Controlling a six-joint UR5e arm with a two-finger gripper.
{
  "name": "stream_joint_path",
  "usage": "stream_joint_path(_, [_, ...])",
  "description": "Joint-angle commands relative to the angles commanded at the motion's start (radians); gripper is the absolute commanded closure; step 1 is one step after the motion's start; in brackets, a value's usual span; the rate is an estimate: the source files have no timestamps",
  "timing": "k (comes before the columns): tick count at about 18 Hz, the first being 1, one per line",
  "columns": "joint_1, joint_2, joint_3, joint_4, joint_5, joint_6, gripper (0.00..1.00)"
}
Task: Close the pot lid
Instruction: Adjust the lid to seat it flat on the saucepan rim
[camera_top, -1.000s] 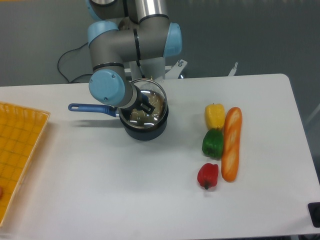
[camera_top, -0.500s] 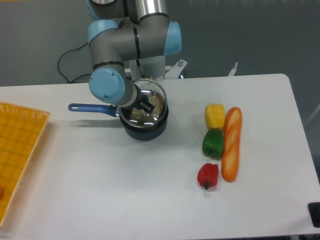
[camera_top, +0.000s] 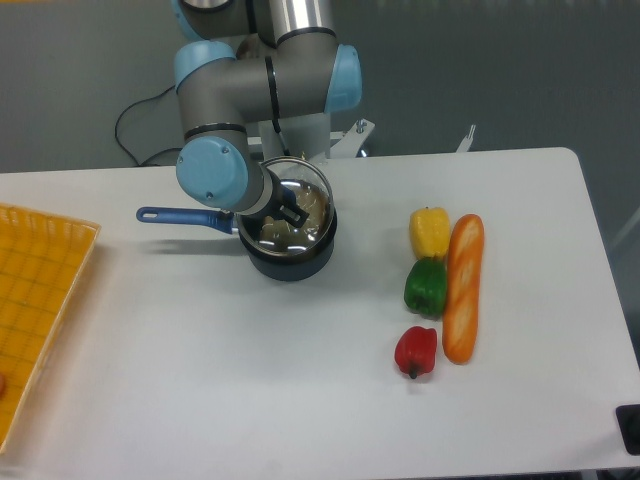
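I see one worktop (camera_top: 300, 400), one yellow tray (camera_top: 40, 300) far left of the end effector (camera_top: 293, 213), one bread loaf (camera_top: 463, 288) and three peppers (camera_top: 425, 285) well to its right. One pot (camera_top: 290, 255) sits directly beneath it, and one pot lid (camera_top: 296, 208) rests on the pot rim. I judge the lid stiff, smooth glass, breakable and fairly light, so its dark knob is the place to hold. The end effector looks closed around that knob, though I cannot tell for certain
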Motion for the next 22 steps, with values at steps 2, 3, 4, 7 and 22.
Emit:
stream_joint_path(2, [-0.002, 0.0, 0.0, 0.0, 0.002, 0.0, 0.55])
stream_joint_path(3, [-0.002, 0.0, 0.0, 0.0, 0.003, 0.0, 0.55])
stream_joint_path(4, [-0.002, 0.0, -0.002, 0.0, 0.003, 0.0, 0.55])
stream_joint_path(7, [-0.002, 0.0, -0.002, 0.0, 0.005, 0.0, 0.54])
stream_joint_path(22, [-0.008, -0.005, -0.006, 0.002, 0.008, -0.005, 0.52])
